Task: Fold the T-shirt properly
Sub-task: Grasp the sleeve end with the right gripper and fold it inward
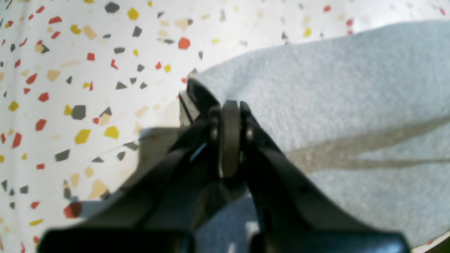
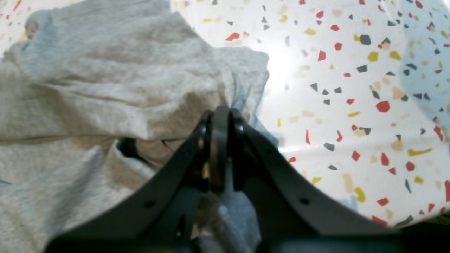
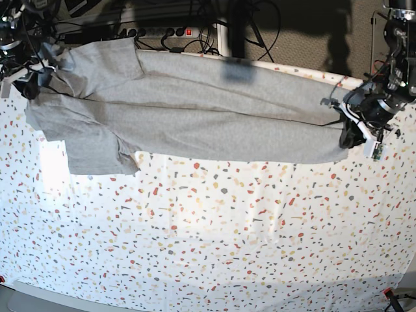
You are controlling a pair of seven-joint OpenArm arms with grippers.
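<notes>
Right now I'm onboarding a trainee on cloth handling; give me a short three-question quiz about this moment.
1. True or false: the T-shirt lies folded into a small square.
2. The left hand is: A) open above the cloth, B) shut on the T-shirt, C) out of view.
3. What does the right hand pinch?

Key: 1 false, it is stretched out between both hands over the speckled tablecloth. 2 B. 3 The T-shirt.

I count one T-shirt (image 3: 195,117), one speckled tablecloth (image 3: 214,234), and my two grippers, left (image 3: 349,135) and right (image 3: 29,83). Behind, one power strip (image 3: 162,31), I think; it's dim there.
</notes>
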